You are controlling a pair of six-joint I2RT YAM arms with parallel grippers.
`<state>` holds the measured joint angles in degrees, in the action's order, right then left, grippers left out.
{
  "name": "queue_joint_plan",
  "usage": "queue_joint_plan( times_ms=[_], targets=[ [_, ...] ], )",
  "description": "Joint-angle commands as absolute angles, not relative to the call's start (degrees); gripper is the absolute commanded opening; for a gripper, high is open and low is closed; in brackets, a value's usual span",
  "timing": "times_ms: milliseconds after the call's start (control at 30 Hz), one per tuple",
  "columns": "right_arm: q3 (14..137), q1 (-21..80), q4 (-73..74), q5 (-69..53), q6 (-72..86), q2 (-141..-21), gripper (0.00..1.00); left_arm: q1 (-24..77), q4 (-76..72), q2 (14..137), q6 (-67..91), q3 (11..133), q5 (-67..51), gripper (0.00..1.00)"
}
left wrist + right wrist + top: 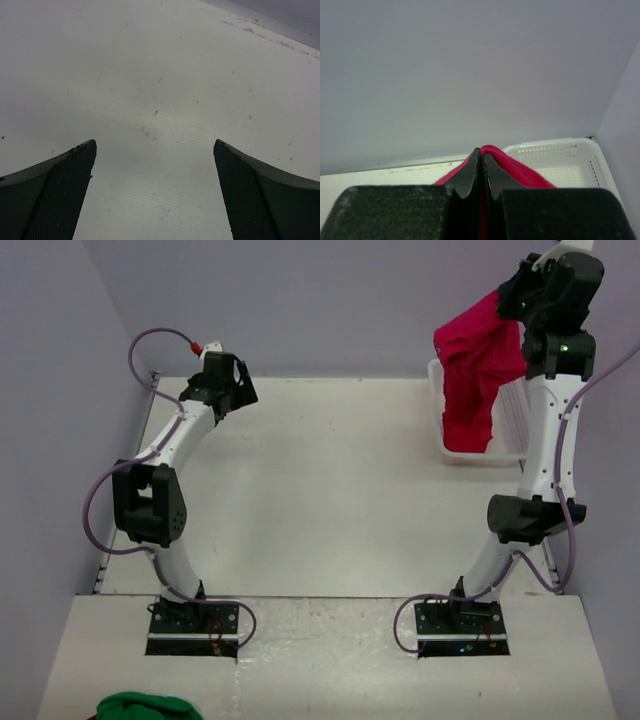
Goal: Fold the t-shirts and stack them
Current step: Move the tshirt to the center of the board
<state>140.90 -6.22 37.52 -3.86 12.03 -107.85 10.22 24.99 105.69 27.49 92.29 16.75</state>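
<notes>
A bright red t-shirt (478,372) hangs bunched from my right gripper (512,302), which is raised high at the far right and shut on the cloth. In the right wrist view the gripper (482,152) pinches a fold of the red t-shirt (520,170) between its shut jaws. The shirt's lower end hangs into the white mesh basket (517,425). My left gripper (240,390) is open and empty at the far left of the table; in the left wrist view the gripper (155,145) hovers over bare white table.
The white mesh basket (560,160) stands at the far right against the wall. A green cloth (148,707) lies at the near left edge, in front of the arm bases. Lilac walls close the table at the left, back and right.
</notes>
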Motion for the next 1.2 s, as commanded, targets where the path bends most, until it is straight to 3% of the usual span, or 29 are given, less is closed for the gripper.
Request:
queue_joint_plan(
  times_ms=[0, 467, 667, 933, 1167],
  targets=[
    [139.58, -3.53, 35.08, -9.22, 9.15, -104.43, 0.0, 10.28, 24.17, 101.87, 28.21, 90.18, 15.29, 1.0],
    [138.96, 17.12, 27.95, -19.67, 5.97, -86.06, 0.0, 10.28, 23.91, 99.84, 28.48, 88.6, 16.09, 1.0],
    [138.6, 18.37, 24.52, -30.13, 10.54, -83.23, 0.0, 10.37, 21.36, 97.04, 28.12, 85.35, 9.14, 0.97],
    [131.84, 18.81, 19.16, -44.2, 19.07, -78.75, 0.0, 10.37, 20.92, 92.38, 26.1, 84.29, 12.04, 0.98],
    [126.4, 19.42, 22.14, -50.71, 21.27, -81.91, 0.0, 10.37, 21.53, 91.14, 25.84, 85.51, 12.3, 0.98]
  ],
)
